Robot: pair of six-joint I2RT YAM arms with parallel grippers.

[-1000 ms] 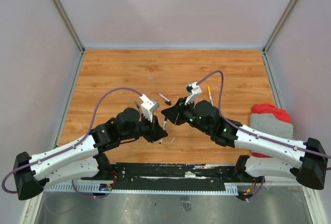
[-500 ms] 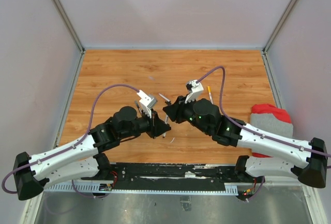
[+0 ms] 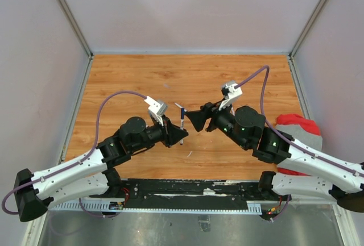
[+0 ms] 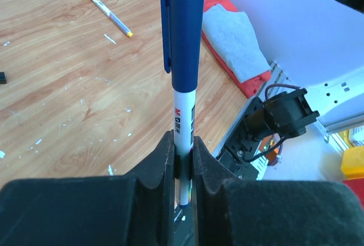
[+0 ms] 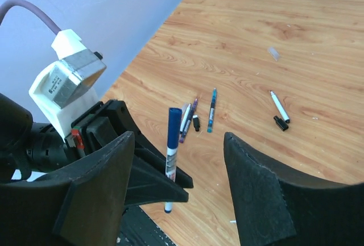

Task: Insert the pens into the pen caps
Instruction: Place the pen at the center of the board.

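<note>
My left gripper [image 4: 183, 161] is shut on the white barrel of a pen [image 4: 183, 121] that stands upright, with a dark blue pen cap [image 4: 181, 27] seated on its top end. The top view shows that pen [image 3: 181, 122] between the two arms, over the table's middle. My right gripper [image 5: 177, 138] is open with wide jaws, and it faces the capped pen [image 5: 173, 144] without touching it. Lying on the wood are a white pen [image 5: 279, 105] beside a loose black cap [image 5: 281, 123], a teal pen [image 5: 211, 109], and a small black cap [image 5: 196, 123] next to two more pens [image 5: 187, 120].
A yellow pen [image 4: 104, 14] lies on the wood further out. A red and grey cloth [image 3: 298, 129] sits at the table's right edge, beside the right arm. Grey walls close the table on three sides. A black rail [image 3: 187, 188] runs along the near edge.
My right gripper has opened and drawn back to the right, away from the pen's capped end. The left gripper still holds the pen and has shifted slightly right.
</note>
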